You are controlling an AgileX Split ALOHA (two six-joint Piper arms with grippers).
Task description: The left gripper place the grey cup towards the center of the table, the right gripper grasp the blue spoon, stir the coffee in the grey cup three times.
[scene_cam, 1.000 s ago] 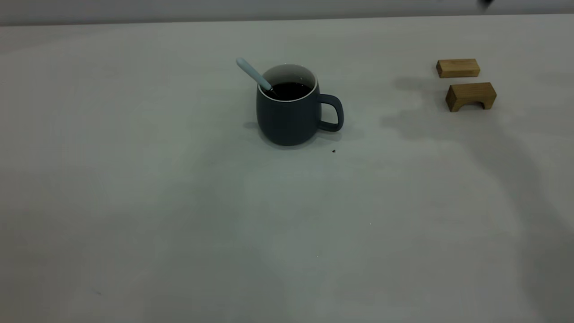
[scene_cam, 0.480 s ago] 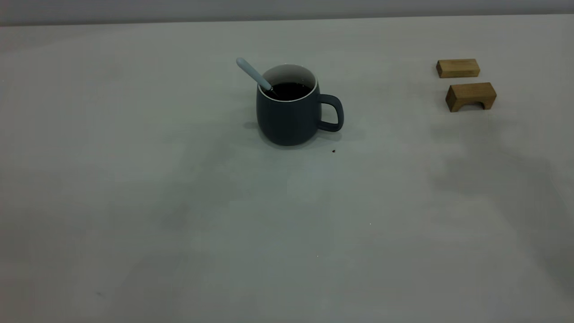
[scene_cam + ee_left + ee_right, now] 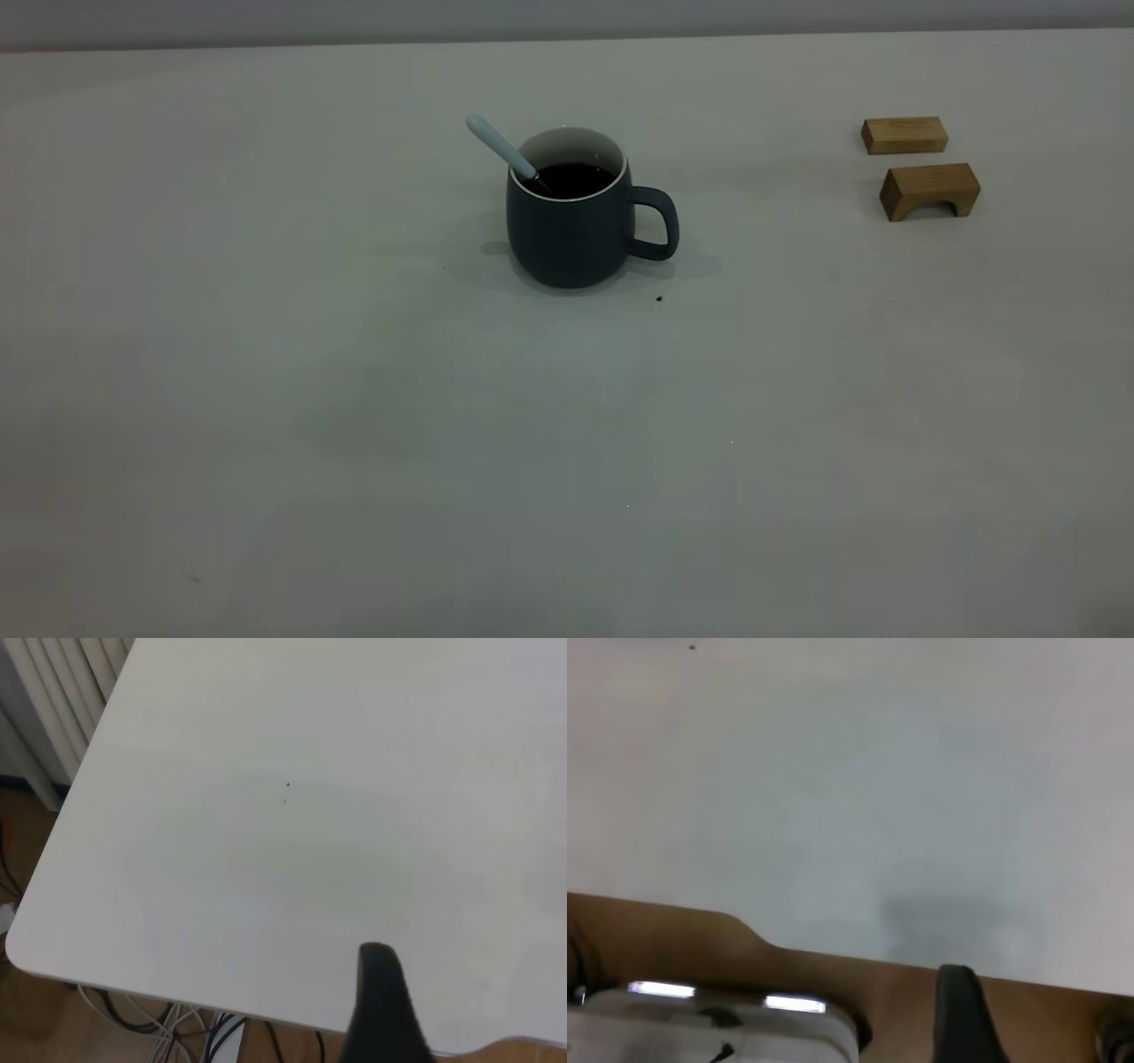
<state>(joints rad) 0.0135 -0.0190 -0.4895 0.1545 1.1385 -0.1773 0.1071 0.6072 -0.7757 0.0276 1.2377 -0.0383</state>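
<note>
Exterior view: grey cup (image 3: 569, 232) upright mid-table w/ blue spoon (image 3: 502, 149) leaning in coffee (image 3: 574, 179), both grippers out of shot (finger state can't tell); risk: spoon's weight tipping cup if knocked.

Bare table (image 3: 850, 771); dark claw finger (image 3: 966, 1019) over its edge.

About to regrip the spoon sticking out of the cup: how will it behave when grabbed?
The spoon looks stiff and light. It only leans on the cup rim, so a nudge would probably slide it around. Its slim, smooth handle may slip in the jaws, and its bowl sits in coffee, so expect drips.
</note>
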